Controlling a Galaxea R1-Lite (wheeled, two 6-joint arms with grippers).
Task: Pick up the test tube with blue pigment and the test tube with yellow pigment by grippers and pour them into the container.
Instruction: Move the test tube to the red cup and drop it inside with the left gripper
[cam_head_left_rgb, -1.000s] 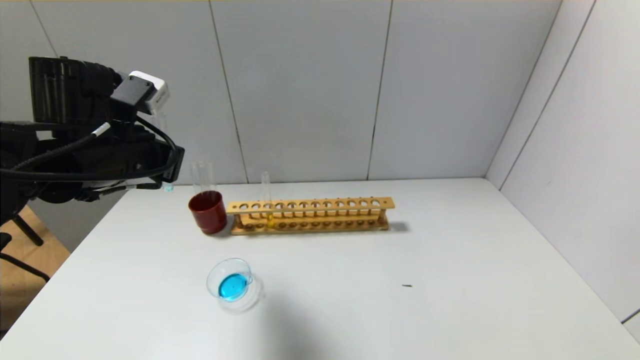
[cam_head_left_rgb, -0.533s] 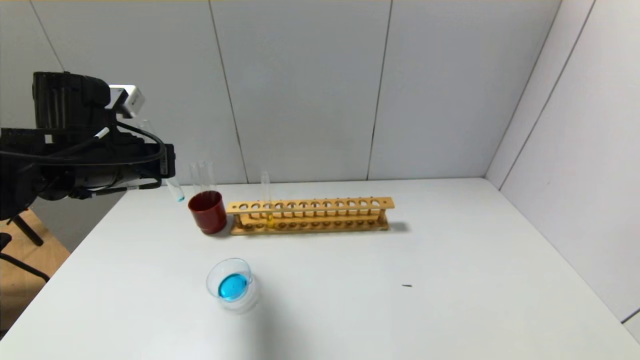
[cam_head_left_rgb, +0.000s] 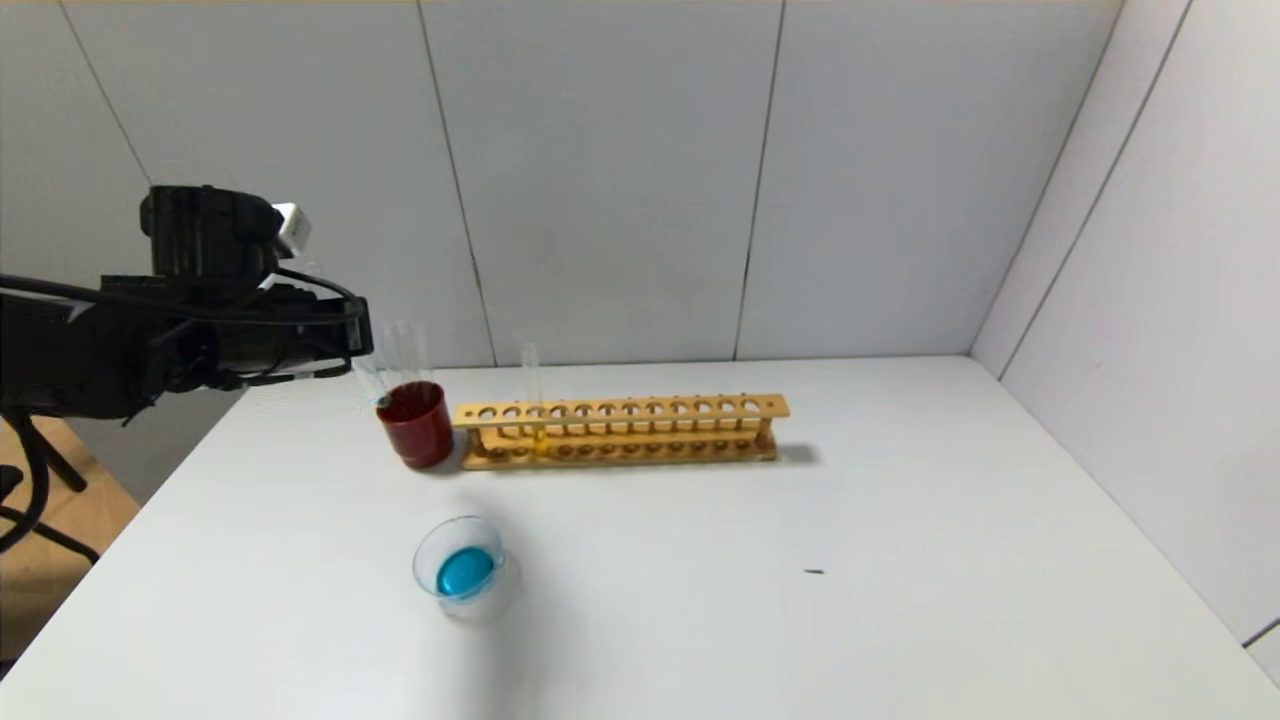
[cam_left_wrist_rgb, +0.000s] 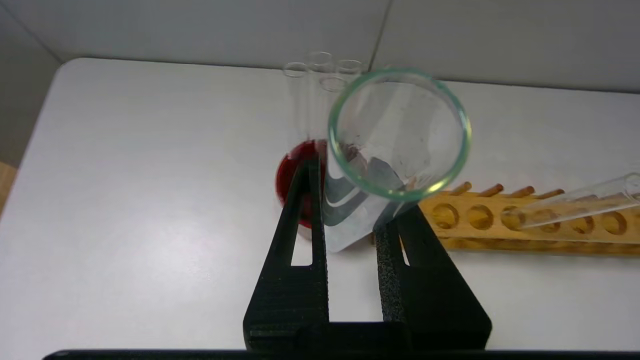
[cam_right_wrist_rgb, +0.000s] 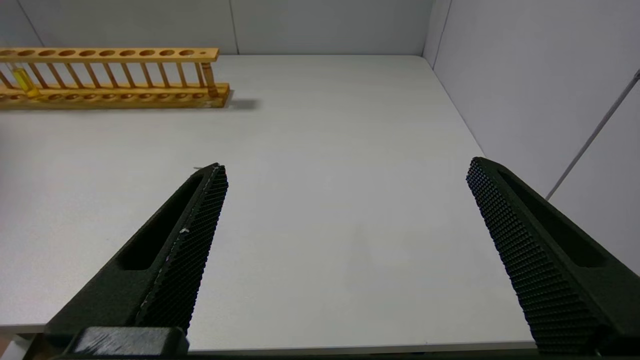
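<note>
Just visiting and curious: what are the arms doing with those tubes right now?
Left end effector shut on emptied blue tube, at red cup. Right end effector open, idle. Container holds blue; yellow tube in rack.

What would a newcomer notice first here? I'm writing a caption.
The left gripper, shut on an emptied tube, lowers it into the red cup left of the rack. In front sits the dish of blue liquid; one yellow tube stands in the rack.

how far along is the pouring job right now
Blue looks done: the container holds blue liquid. In hand: the left claw grips the emptied test tube with blue pigment over the red cup. Left: the test tube with yellow pigment, in the rack.
</note>
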